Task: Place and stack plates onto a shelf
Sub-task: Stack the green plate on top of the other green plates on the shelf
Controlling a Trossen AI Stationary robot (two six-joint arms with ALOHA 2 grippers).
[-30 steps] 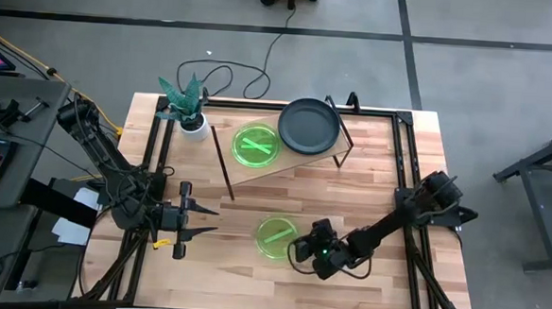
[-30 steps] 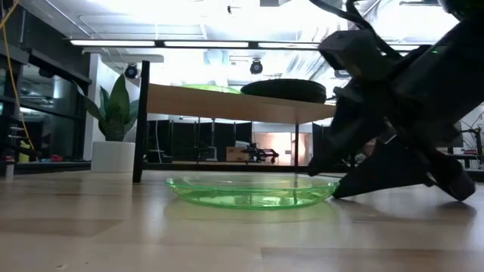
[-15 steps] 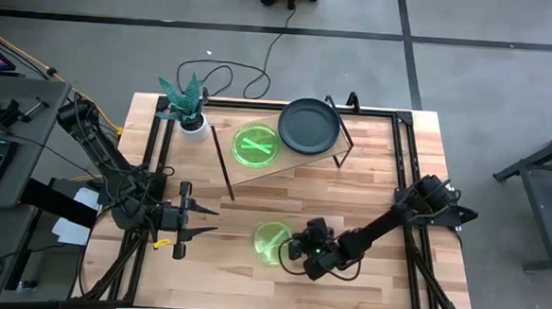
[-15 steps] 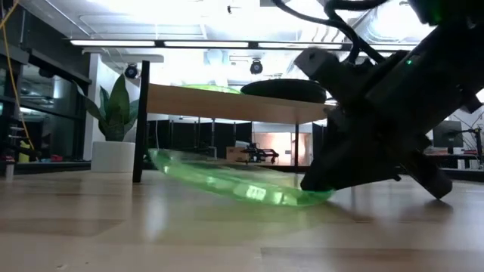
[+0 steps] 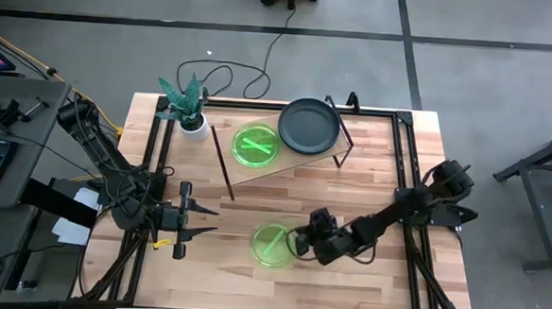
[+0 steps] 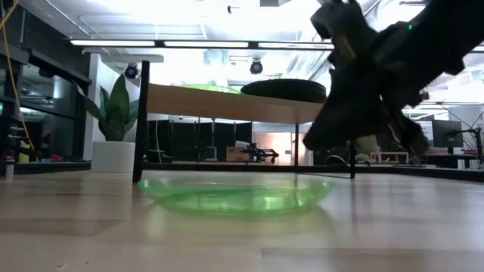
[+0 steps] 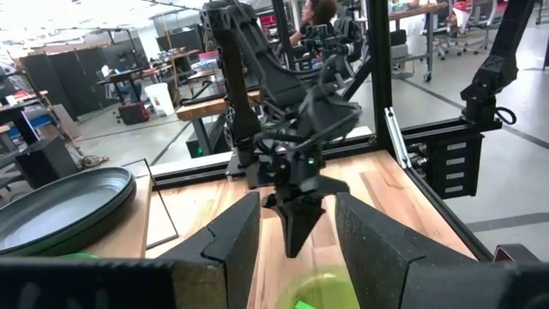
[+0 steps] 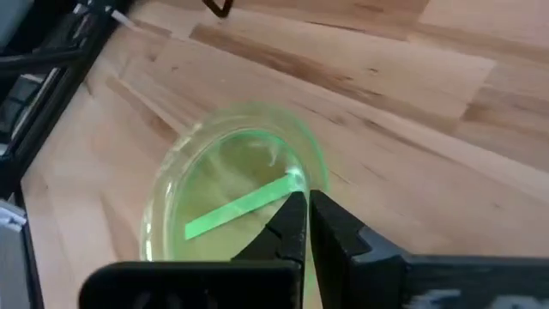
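Note:
A translucent green plate [image 5: 273,243] lies flat on its base on the wooden table, toward the near edge; the low view shows this plate [image 6: 238,195] level. My right gripper [image 5: 301,243] is shut, with its tips just above the plate's right rim and clear of it [image 6: 308,143]. My left gripper [image 5: 214,220] waits open to the left of the plate. On the light wooden shelf [image 5: 299,161] at the back rest a second green plate [image 5: 256,144] and a dark plate [image 5: 308,125].
A white pot with a green plant [image 5: 186,107] stands at the shelf's far left corner. Black frame rails [image 5: 404,185] run along the table's sides. Bare tabletop [image 5: 369,192] lies between the shelf and the near plate.
My right gripper has shut at the near plate's right rim. The plate tipped, its left edge rising while the right edge stayed down. It now lies flat again, a little farther left. The gripper has risen clear of it.

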